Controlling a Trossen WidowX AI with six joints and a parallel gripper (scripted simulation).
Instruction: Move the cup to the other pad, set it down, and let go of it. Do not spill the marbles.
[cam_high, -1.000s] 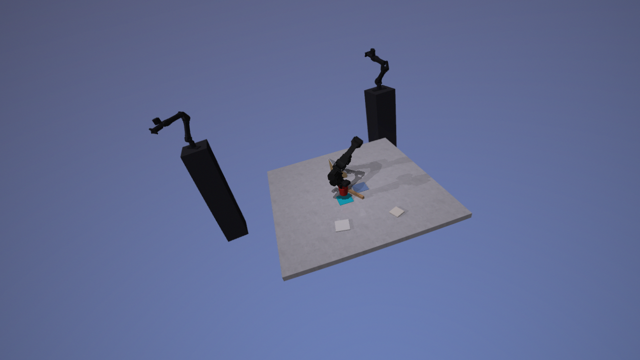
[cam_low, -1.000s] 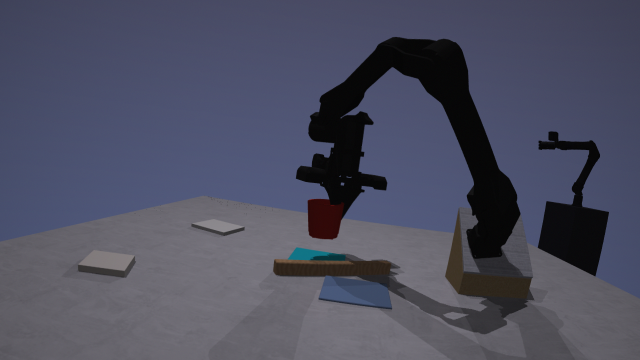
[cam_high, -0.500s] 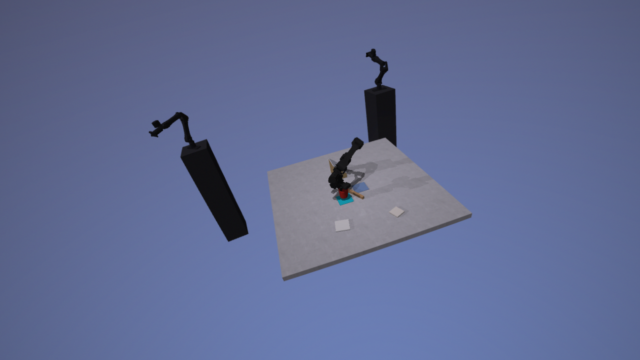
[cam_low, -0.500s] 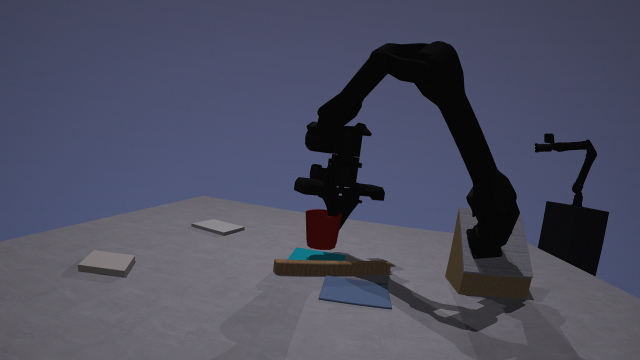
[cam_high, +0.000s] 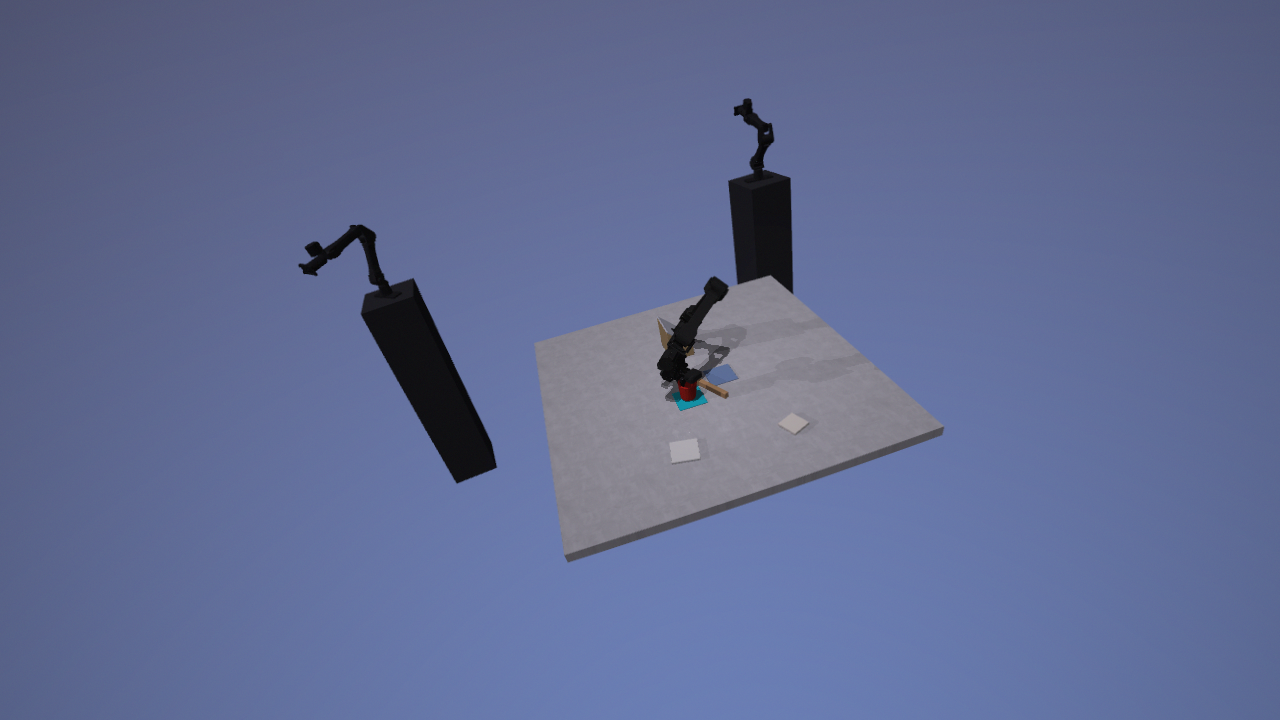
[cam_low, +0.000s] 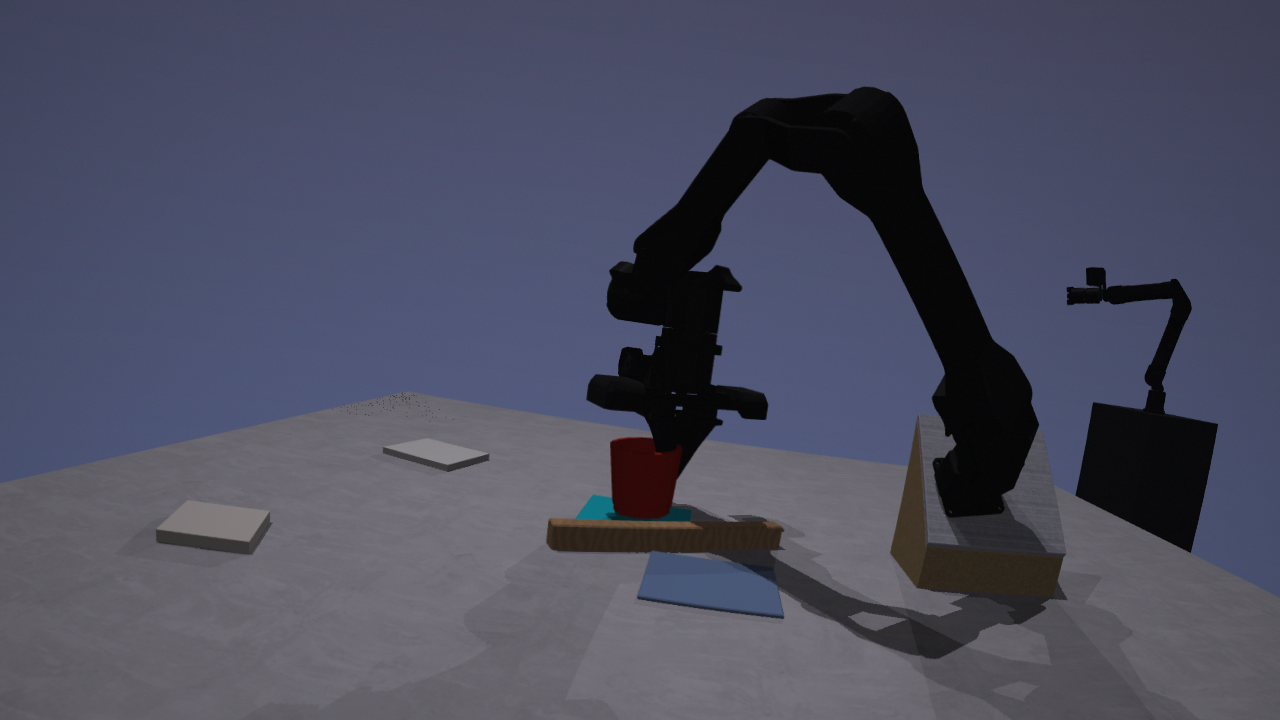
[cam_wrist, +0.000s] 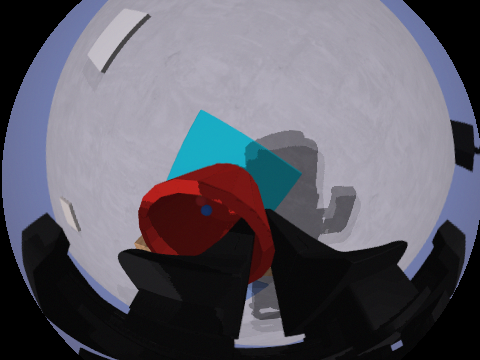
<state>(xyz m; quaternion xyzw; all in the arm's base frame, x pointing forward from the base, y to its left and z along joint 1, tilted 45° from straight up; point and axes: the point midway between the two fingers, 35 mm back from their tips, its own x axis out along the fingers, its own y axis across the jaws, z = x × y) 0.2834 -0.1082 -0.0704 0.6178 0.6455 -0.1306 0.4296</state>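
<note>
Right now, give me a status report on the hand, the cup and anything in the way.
Hand shut on red cup at its rim. Cup upright, low over teal pad, contact unclear. Wooden bar lies beside the pad, nearer the exterior camera.

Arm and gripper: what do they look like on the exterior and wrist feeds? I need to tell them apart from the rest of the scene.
The arm is uniformly matte black with thick, rounded links and no visible cables, markings or sleeves. The gripper is black too: a boxy wrist block, a wide crossbar, and two wedge-shaped fingers tapering to the tips.
</note>
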